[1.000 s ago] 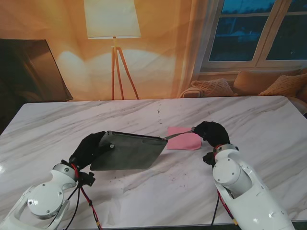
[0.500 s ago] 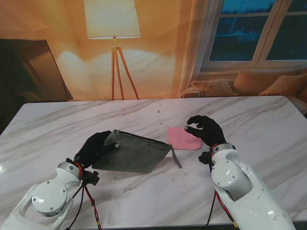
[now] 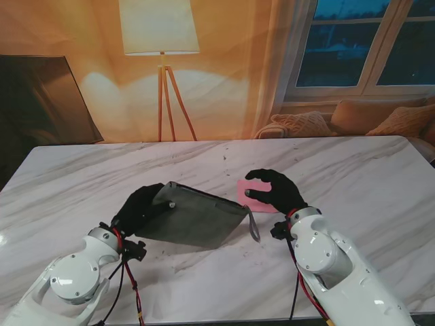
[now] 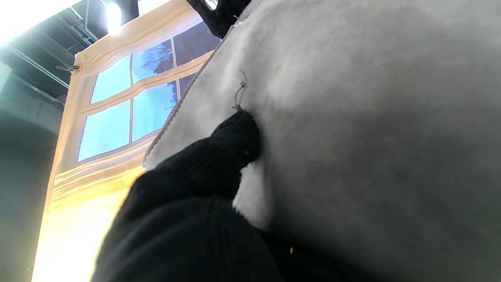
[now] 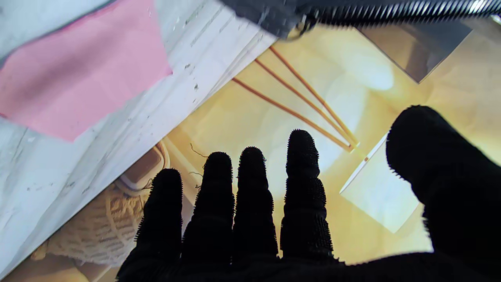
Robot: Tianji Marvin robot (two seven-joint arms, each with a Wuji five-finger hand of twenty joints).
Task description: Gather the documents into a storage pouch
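Pouch [image 3: 194,217] now sags above the desk [image 3: 380,170], pinched only by the left hand [image 3: 139,207], since the right hand [image 3: 272,190] has dropped its pull and hovers spread over the pink sheet [image 3: 241,189], likely to grab the pouch's free edge.

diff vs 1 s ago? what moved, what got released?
The right hand let go of the zipper pull strap, which dropped to hang at the grey pouch corner. That hand then opened and moved left, over the pink document. The pouch sagged slightly nearer to me. Unchanged: the left hand grips the pouch's left edge; the document lies on the table.
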